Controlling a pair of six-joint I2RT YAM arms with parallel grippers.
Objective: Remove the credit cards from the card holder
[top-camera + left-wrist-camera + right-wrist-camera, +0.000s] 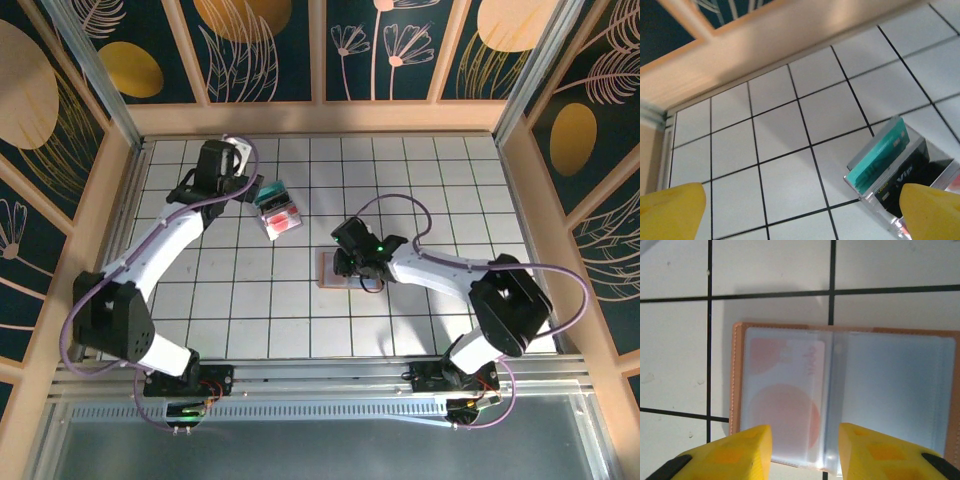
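Observation:
The card holder lies open and flat on the tiled table, salmon-tan at its edges, with clear sleeves inside. A pale card with pink circles sits in its left sleeve; the right sleeve looks empty. My right gripper hovers just over the holder's near edge, partly open, with a yellow finger on each side of the left sleeve's inner edge. My left gripper is open above bare tiles at the back left. Beside it, a teal card and a black card stand in a clear tray.
The clear tray also shows a red card. A wooden wall runs close behind the left gripper, and wooden rails enclose the white tiled table. The arm bases stand at the near edge.

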